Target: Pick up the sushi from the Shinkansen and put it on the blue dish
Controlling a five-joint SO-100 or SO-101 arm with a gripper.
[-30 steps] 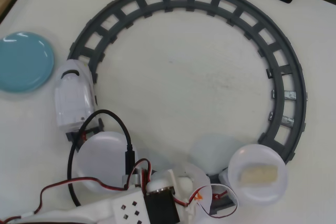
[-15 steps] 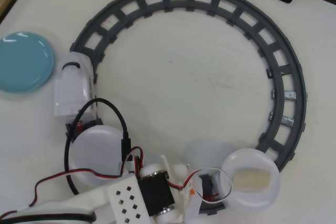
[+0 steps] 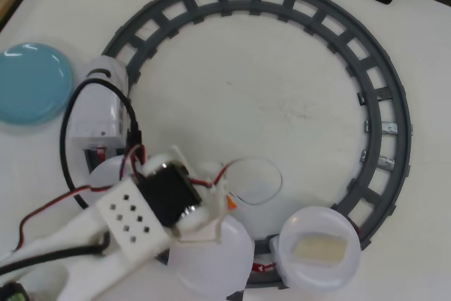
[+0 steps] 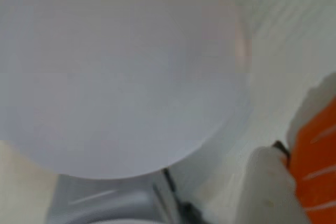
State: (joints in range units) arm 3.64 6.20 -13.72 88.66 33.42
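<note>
We see the Shinkansen just right of the blue dish | sushi by our gripper | grip state unclear.

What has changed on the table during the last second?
The Shinkansen ran further along the grey track, nose now closer to the blue dish; its white plates followed, the beige sushi plate shifting left. The arm swung up-left. The dish and track stayed put.

The Shinkansen has rolled up the track toward the blue dish; the arm swung left.
</note>
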